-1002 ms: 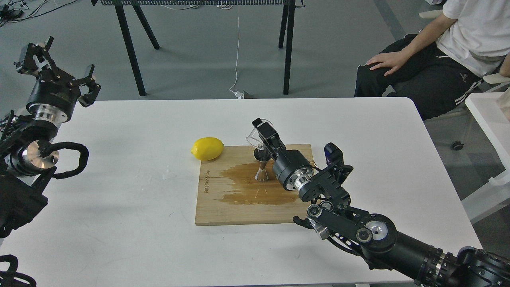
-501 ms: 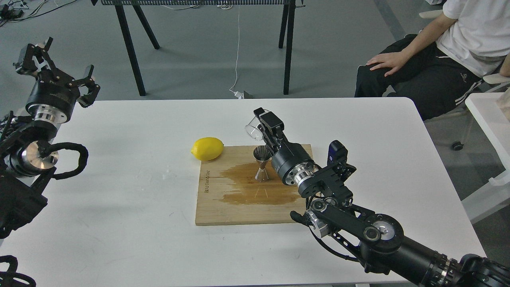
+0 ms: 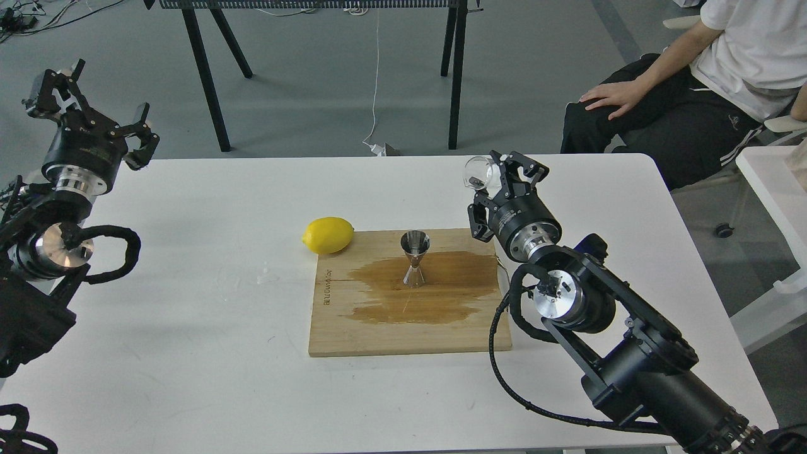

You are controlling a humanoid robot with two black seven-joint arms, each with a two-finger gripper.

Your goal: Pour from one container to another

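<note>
The steel hourglass jigger stands upright on the wooden board, in a brown wet patch. My right gripper is raised above the table, right of the board's far corner, and is shut on the small clear glass cup. The cup lies tilted with its mouth toward the left, well to the right of the jigger and higher. My left gripper is held up at the far left beyond the table edge, its fingers spread open and holding nothing.
A yellow lemon rests on the white table against the board's far left corner. Small water drops lie left of the board. A seated person is at the far right, black table legs behind.
My right gripper swung up and to the right with the glass cup, away from above the jigger. The left arm stayed still.
</note>
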